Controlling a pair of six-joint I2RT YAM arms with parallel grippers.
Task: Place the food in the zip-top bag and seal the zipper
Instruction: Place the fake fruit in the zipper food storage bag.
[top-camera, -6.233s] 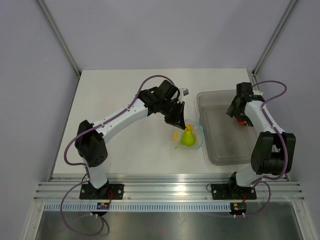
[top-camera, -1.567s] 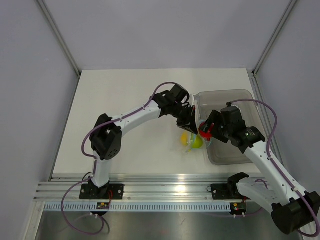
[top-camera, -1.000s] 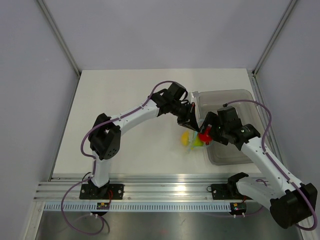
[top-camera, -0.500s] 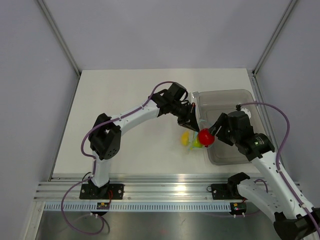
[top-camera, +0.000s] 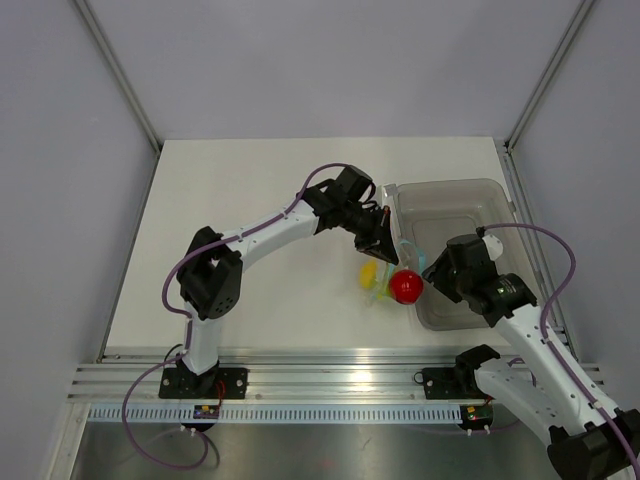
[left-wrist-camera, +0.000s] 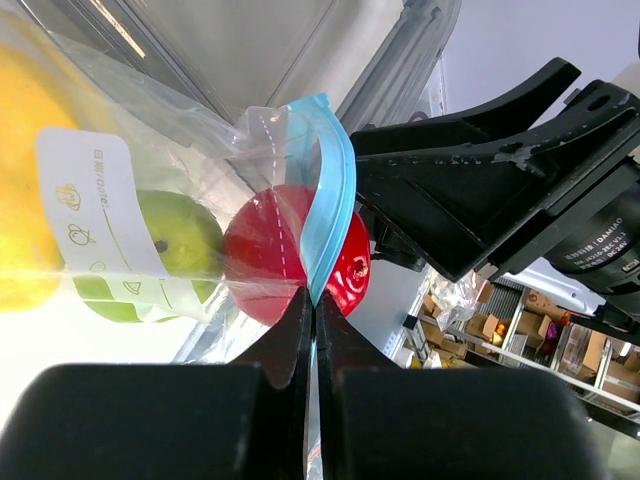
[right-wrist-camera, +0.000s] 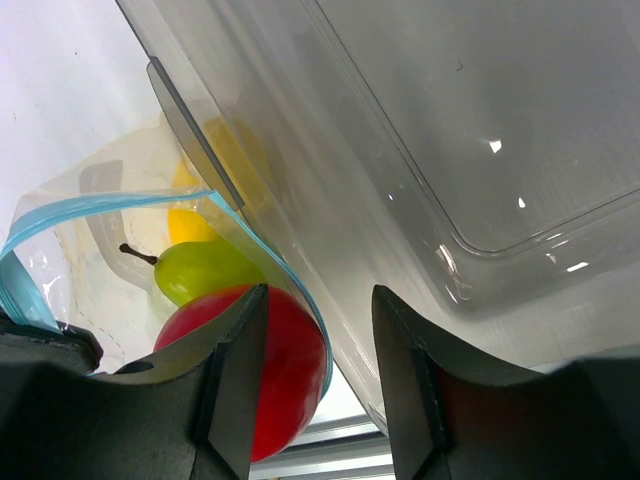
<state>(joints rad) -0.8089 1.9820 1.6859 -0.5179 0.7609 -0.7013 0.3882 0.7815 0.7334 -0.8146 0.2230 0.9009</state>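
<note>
The clear zip-top bag (top-camera: 376, 293) lies beside the grey bin, its mouth held up. My left gripper (top-camera: 383, 247) is shut on the light-blue zipper (left-wrist-camera: 335, 190), pinching the strip between its fingertips (left-wrist-camera: 312, 305). The yellow fruit (top-camera: 369, 274) and the yellow-green fruit (top-camera: 389, 286) are inside the bag. The glossy red fruit (top-camera: 405, 286) sits in the bag's mouth, inside the loop of the zipper (right-wrist-camera: 100, 205). My right gripper (top-camera: 428, 280) is open just right of the red fruit (right-wrist-camera: 285, 370), which lies against its left finger and is not gripped.
The grey translucent bin (top-camera: 470, 215) stands right of the bag, its near-left wall (right-wrist-camera: 330, 230) close against the bag and my right gripper. The white table (top-camera: 240, 200) stretches to the left.
My right gripper carried the red fruit left to the bag's mouth, opened, and drew back to the right. The red fruit stays in the mouth. My left gripper keeps its hold on the zipper.
</note>
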